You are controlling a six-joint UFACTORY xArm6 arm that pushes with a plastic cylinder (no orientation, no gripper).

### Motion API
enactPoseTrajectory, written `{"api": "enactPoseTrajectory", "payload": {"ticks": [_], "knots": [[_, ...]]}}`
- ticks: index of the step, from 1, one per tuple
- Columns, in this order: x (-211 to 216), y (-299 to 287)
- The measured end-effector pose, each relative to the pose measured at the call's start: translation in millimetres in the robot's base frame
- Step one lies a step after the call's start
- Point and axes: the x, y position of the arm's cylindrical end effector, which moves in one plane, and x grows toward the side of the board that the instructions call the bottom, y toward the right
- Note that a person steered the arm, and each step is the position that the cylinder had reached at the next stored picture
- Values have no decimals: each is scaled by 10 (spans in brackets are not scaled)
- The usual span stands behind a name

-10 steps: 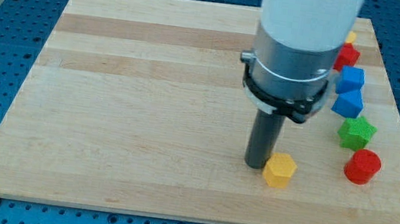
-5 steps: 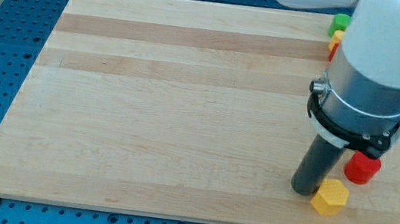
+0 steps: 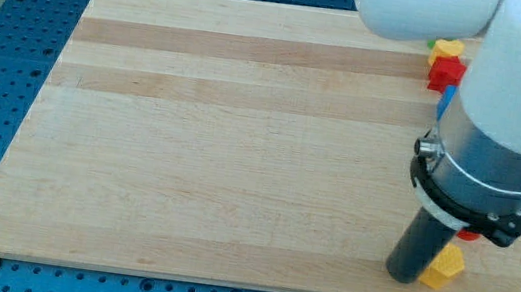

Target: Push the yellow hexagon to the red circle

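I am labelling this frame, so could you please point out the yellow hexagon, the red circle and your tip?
yellow hexagon (image 3: 445,266), camera view, on its visible top face.
red circle (image 3: 469,235), camera view, on the sliver showing below the arm.
my tip (image 3: 404,276), camera view, on the rod's very end.

Matt plastic yellow hexagon (image 3: 443,265) on smooth pale wooden board (image 3: 221,141).

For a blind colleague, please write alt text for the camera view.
My tip touches the left side of the yellow hexagon near the wooden board's bottom right corner. The arm hides most of the red circle just above it.
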Motion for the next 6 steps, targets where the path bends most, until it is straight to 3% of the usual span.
{"api": "enactPoseTrajectory", "payload": {"ticks": [3,6], "knots": [[156,166],[52,441]]}}
